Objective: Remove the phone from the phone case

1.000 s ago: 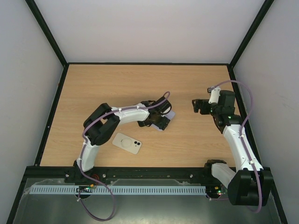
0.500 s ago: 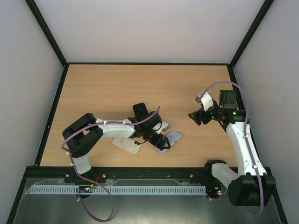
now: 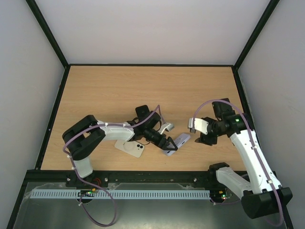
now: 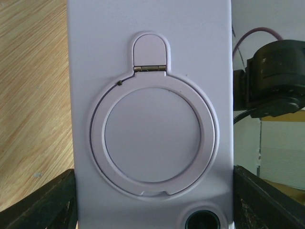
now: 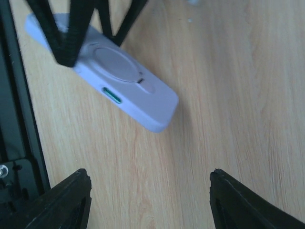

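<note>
top external: the left gripper (image 3: 169, 144) reaches across to the middle of the table (image 3: 119, 90), near the front edge. it is clamped on a lilac phone case (image 3: 180, 140) whose far end sticks out to the right. a white phone (image 3: 129, 147) lies flat on the wood, back up with lenses showing, just left of that gripper and partly under the left arm. it is apart from the case. the right gripper (image 3: 200, 136) sits just right of the case, not touching it, fingers spread with nothing between them.

left wrist: the lilac phone case (image 4: 152, 71) fills the frame, back toward the camera. a flat round ring (image 4: 152, 143) is hinged at the top, and a dark round hole sits at the bottom edge. the black fingers (image 4: 43, 205) press against both long sides of the case, so it is grasped. table (image 4: 33, 95) wood shows on the left. can't tell if a phone is inside the case.

right wrist: the lilac phone case (image 5: 128, 86) is upper left, lying diagonally, with a green side button (image 5: 113, 95) facing the camera. the left gripper's black fingers (image 5: 66, 38) straddle its far half. the right gripper's own fingers (image 5: 71, 200) are wide apart at the bottom corners, with only bare table (image 5: 228, 95) between them, released. a black rail (image 5: 14, 119) runs down the left side. can't tell if the case touches the wood.
</note>
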Robot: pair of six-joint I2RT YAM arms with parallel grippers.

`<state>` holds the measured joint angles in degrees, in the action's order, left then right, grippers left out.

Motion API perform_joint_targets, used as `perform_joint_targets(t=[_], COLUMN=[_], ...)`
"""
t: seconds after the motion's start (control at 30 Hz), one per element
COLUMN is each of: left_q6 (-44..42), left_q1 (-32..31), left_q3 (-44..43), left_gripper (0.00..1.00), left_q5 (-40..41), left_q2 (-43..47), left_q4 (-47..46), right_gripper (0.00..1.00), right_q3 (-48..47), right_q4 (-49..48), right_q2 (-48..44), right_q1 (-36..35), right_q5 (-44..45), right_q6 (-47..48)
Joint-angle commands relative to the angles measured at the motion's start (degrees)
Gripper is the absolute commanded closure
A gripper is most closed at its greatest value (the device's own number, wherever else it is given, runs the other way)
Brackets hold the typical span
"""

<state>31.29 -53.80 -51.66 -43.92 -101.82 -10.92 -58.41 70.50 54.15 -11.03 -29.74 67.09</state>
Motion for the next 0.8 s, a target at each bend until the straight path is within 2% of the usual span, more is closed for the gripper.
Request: perform_joint_targets(t=[0.0, 0.23, 0.4, 0.77], left_q6=[2.2, 4.8, 5.5, 6.0], left_q1=[1.2, 1.8, 2.0, 3.0], left_q3=[-0.3, -1.3, -1.8, -2.8], left_gripper=[0.37, 0.37, 0.37, 0.37], left_q5=[-6.6, -9.1, -10.5, -12.9], left_q2=[-1.6, -4.8, -6.1, -9.2], left_q4=[-6.9, -8.6, -8.6, -8.4], right_gripper=[0.37, 0.41, 0.47, 0.57], right_q3=[-1.1, 2.7, 4.1, 11.7], right_q4=[2.4, -7.5, -9.9, -14.1], right_q2=[2.1, 2.5, 4.4, 4.9], right_q1=[-7.0, -20.5, -29.1, -36.8], right_q5=[6.1, 12.0, 15.8, 21.0], right_q6=[-0.8, -8.2, -9.2, -3.6])
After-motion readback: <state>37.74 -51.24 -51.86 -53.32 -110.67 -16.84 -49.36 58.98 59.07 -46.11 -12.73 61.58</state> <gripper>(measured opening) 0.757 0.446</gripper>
